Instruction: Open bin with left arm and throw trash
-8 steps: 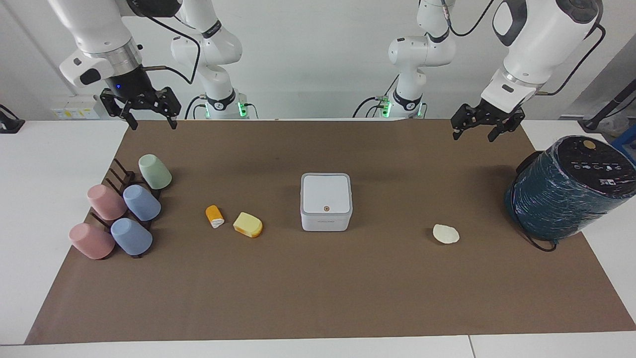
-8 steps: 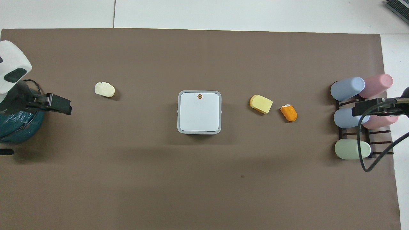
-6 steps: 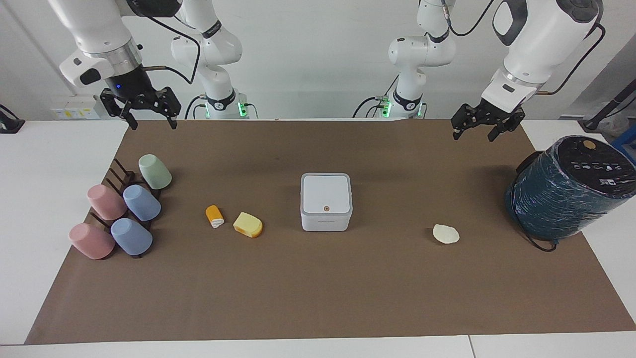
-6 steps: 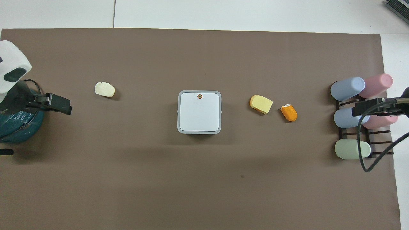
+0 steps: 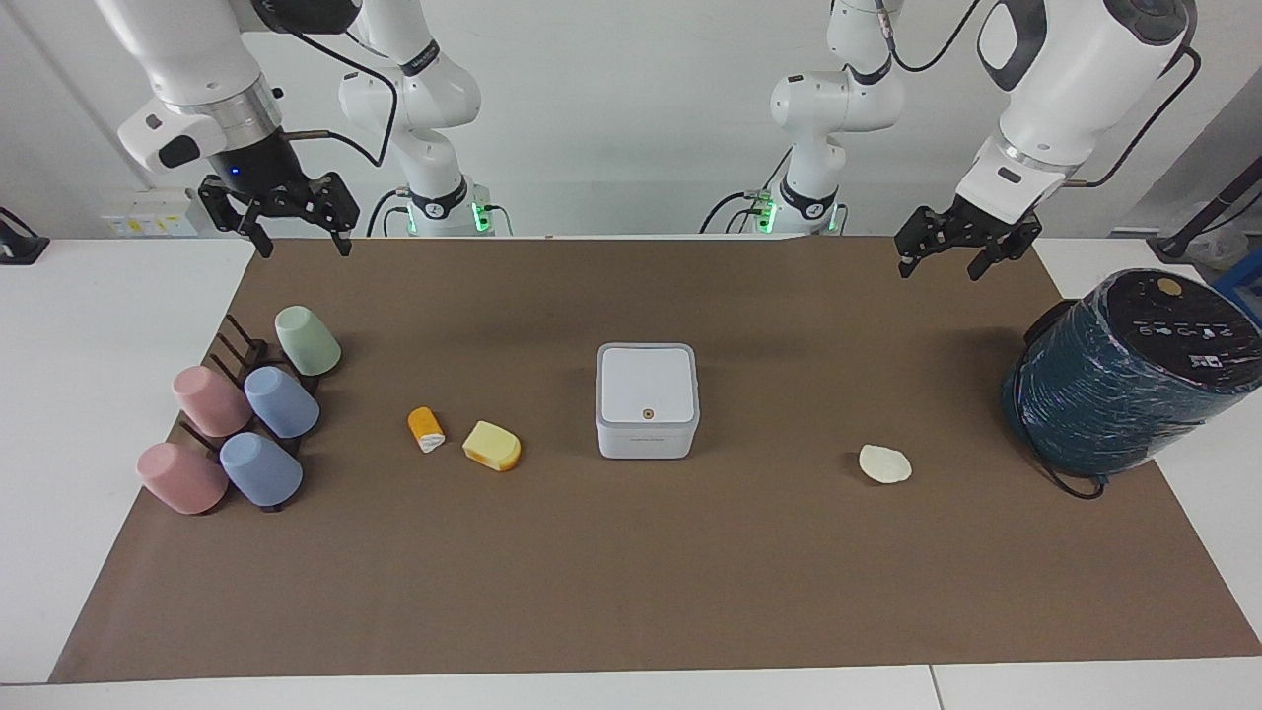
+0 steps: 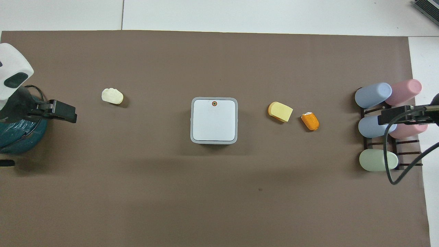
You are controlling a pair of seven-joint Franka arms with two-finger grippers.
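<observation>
The bin (image 5: 647,399) (image 6: 214,120) is a small white square box in the middle of the brown mat, its lid down. On the side toward the right arm's end lie two pieces of trash, an orange lump (image 5: 426,428) (image 6: 310,121) and a yellow wedge (image 5: 492,446) (image 6: 280,111). A cream lump (image 5: 884,463) (image 6: 112,96) lies toward the left arm's end. My left gripper (image 5: 939,268) (image 6: 61,113) hangs open and empty, high over the mat beside the teal cylinder. My right gripper (image 5: 304,248) (image 6: 394,118) hangs open and empty, high over the cup rack.
A big dark-teal wrapped cylinder (image 5: 1124,380) (image 6: 17,137) stands at the left arm's end. A dark rack with several pastel cups (image 5: 246,414) (image 6: 377,125) stands at the right arm's end. The brown mat (image 5: 631,592) covers most of the white table.
</observation>
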